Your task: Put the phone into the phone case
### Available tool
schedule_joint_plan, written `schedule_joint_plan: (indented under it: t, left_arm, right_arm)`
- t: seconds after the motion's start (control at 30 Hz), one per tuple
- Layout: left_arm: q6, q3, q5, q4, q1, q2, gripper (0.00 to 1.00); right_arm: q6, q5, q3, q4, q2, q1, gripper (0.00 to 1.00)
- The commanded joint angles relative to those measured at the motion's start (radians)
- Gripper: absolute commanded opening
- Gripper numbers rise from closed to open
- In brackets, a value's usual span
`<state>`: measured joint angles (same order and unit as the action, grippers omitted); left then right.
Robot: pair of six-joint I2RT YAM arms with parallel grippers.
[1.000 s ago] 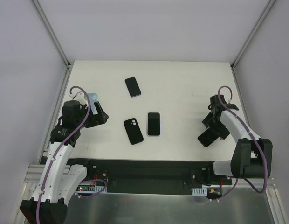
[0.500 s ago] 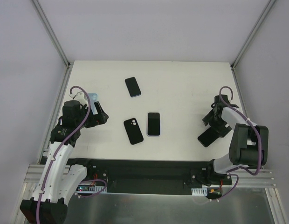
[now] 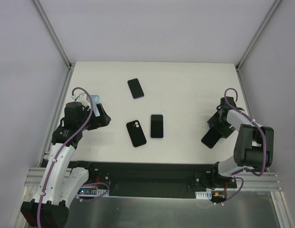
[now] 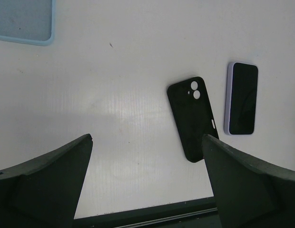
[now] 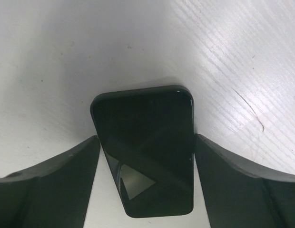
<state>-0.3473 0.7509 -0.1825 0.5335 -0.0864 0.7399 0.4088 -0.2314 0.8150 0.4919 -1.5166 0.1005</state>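
Black phone [image 3: 211, 137], glossy screen up, angled near the right edge; black case [image 3: 136, 133], 2 camera holes, flat at centre.

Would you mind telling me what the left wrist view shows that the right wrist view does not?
Only the left wrist view shows a black case with two camera holes, a lilac-edged phone beside it, a corner of a blue case, and the open, empty left hand. Only the right wrist view shows a black phone gripped by the right hand. Both show the white table and dark fingers at the lower corners.
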Motion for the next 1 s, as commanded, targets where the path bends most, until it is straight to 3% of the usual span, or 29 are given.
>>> schedule_joint_plan:
  t: [0.0,0.13,0.43,0.77,0.97]
  left_arm:
    - [0.014,-0.008,-0.002,-0.024,-0.007,0.006,0.97]
    - [0.016,-0.008,0.0,-0.024,-0.007,0.01,0.97]
    - [0.008,-0.015,-0.037,-0.03,-0.009,0.03,0.97]
    - [-0.084,-0.012,-0.267,-0.102,-0.009,0.257,0.83]
    - [-0.139,-0.004,-0.298,-0.167,-0.015,0.392,0.79]
  right_arm:
    - [-0.042,0.012,-0.031,0.004,-0.039,0.004,0.75]
    - [-0.074,0.038,-0.014,0.004,-0.047,0.002,0.63]
    - [-0.165,0.092,0.045,0.024,-0.073,-0.044,0.5]
    - [-0.188,0.138,0.131,0.051,-0.059,-0.338,0.42]
    - [-0.174,0.147,0.138,0.053,-0.007,-0.455,0.4]
